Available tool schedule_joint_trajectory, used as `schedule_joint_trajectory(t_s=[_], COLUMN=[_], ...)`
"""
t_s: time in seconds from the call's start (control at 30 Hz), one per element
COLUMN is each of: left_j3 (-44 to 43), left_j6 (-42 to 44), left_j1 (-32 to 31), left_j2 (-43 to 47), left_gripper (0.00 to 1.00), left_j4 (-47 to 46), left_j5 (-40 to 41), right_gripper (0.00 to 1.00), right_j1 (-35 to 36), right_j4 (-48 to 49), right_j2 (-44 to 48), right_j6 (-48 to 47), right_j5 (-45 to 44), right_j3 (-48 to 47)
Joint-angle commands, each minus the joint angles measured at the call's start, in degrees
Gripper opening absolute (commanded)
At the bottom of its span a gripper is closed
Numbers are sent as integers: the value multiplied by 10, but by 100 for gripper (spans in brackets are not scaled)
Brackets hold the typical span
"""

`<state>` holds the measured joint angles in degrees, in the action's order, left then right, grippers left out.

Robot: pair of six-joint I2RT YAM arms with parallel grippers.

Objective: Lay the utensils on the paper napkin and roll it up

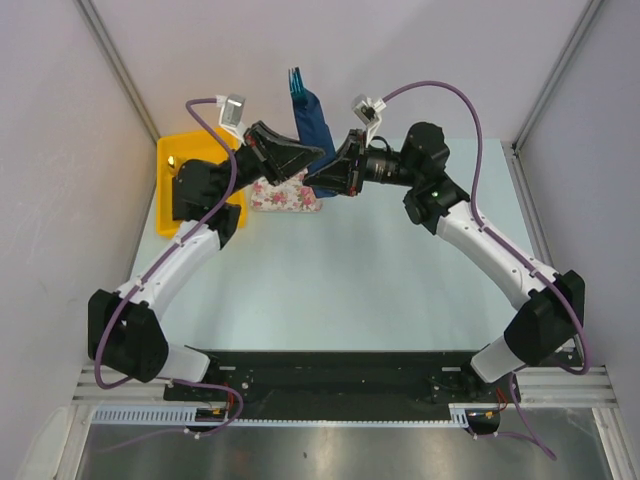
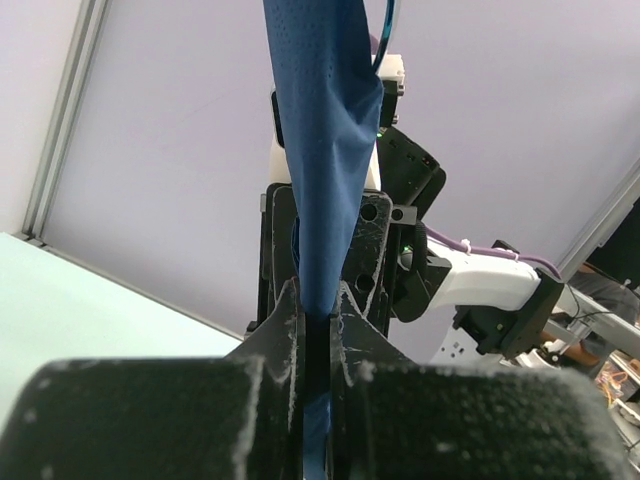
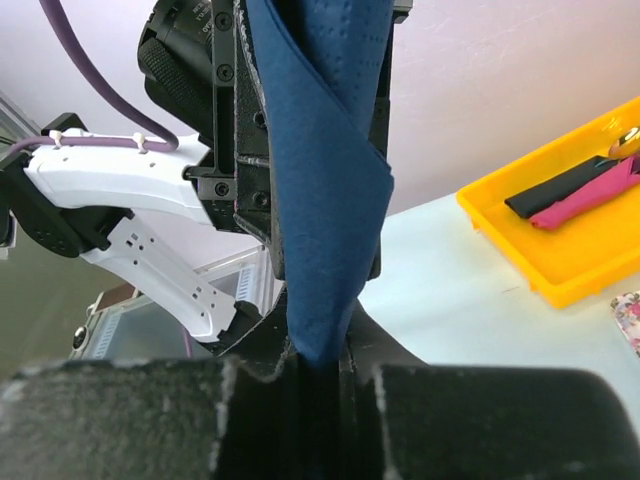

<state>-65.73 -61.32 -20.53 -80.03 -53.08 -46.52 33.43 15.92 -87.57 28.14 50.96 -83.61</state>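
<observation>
1. Both tools meet above the far middle of the worktop (image 1: 350,280). The left tool (image 2: 318,315) is clenched, its fingers pinching the rolled paper napkin (image 1: 313,122).
2. Facing it, the right tool (image 3: 318,355) is clamped on the same roll, its fingers pressed tight against the navy paper.
3. At the far left, a yellow tray (image 3: 560,270) holds a black napkin roll and a pink napkin roll lying side by side.
4. The napkin roll hangs in the air over the floral mat (image 1: 285,195), clear of the worktop. Its long axis rises out of the two grips. In the overhead view it runs toward the far wall, leaning slightly left.
5. A utensil (image 1: 294,78) shows its blue pronged end at the roll's upper tip, pointing away from the tools.
</observation>
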Motion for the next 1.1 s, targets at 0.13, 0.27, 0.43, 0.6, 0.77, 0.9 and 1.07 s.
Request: schedule_joint_trajectory(t_s=[0.13,0.27,0.43,0.6,0.77,0.9,1.07], left_j3=[-24,-16,-15,-29,-36,-34,-22], left_j6=[31,31,-14,-76,-93,-101,-77], left_j1=[24,35,37,33,20,17,18], left_j2=[23,28,9,-19,-23,-19,0], left_gripper=[42,81,100,100,92,72,38], left_j4=[73,80,0,-86,-102,-99,-49], left_j5=[3,-18,-43,-49,-54,-53,-48], right_gripper=[0,0,0,0,0,0,0], right_j1=[-2,-3,-1,0,1,0,-7], right_j4=[75,102,129,146,153,151,127], right_j2=[-5,-9,-18,-27,-35,-34,-28], right_j6=[30,56,92,123,132,130,104], right_j5=[24,37,60,67,66,66,50], right_j3=[-41,-45,-45,-42,-45,-44,-45])
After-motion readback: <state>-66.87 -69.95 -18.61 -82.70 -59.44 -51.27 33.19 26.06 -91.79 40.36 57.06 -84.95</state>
